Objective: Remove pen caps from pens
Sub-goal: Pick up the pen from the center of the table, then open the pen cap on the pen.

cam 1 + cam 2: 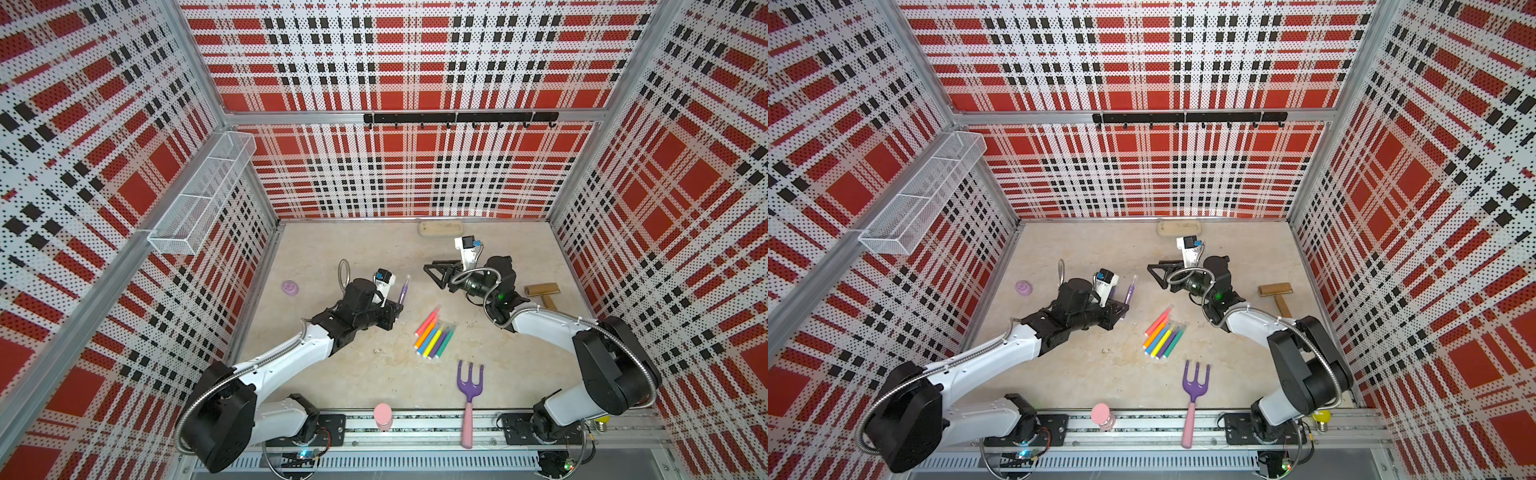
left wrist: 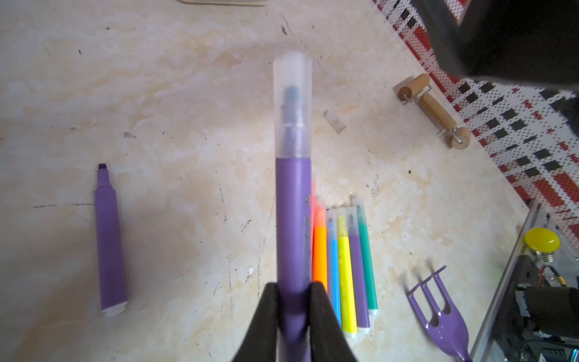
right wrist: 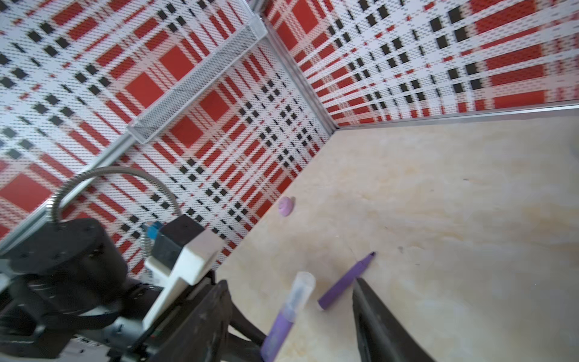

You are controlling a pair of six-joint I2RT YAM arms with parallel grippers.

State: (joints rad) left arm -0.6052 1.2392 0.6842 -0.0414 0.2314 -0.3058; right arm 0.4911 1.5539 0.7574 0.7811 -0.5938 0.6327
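"How far along was it?"

"Barely begun. The left end effector [image 2: 293,293] was clenched on the barrel of a purple pen [image 2: 293,219]. Its clear cap [image 2: 292,103] sat on the end farthest from the fingers, not yet pulled."

"Anything finished?"

"One, I'd say. Just beside that end effector, on the side away from its partner, a second purple pen [image 2: 111,244] lay on the table [image 2: 188,94] with its tip bare. Near on the other side, a row of six pens [image 2: 344,266] lay side by side, all looking capped. A little beyond them lay one loose cap [image 2: 334,120]."

"And the other arm?"

"The right end effector [image 1: 433,277] hung near the capped end, jaws spread, grasping nothing. I'd judge one of eight done, seven left."

"Any brand on them?"

"None I could read."
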